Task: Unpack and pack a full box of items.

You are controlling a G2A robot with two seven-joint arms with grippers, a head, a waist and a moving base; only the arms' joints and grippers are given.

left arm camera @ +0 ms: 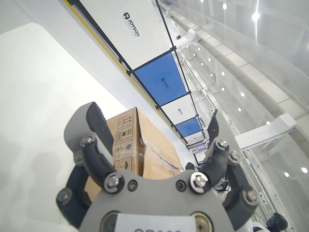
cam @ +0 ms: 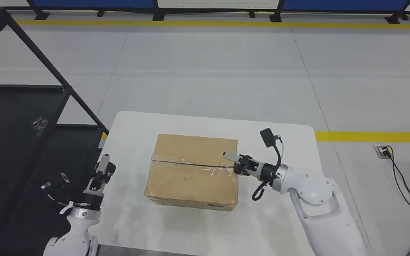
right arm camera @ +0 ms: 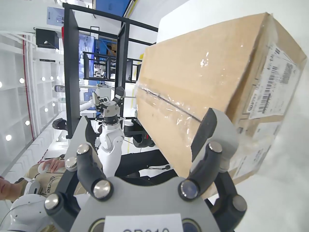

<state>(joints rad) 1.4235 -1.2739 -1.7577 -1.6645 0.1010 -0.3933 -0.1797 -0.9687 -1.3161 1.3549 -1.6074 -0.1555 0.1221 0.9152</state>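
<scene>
Box (cam: 192, 171) edge at right end effector (cam: 232, 160)

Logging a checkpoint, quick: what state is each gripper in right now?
Left gripper: open, holding nothing, clear of the box.
Right gripper: open, holding nothing, at the end of the box's taped seam.

The box (cam: 192, 171) blocks the table (cam: 282, 137) middle; passable margins ring it, a black frame (cam: 75, 98) flanking left.
</scene>
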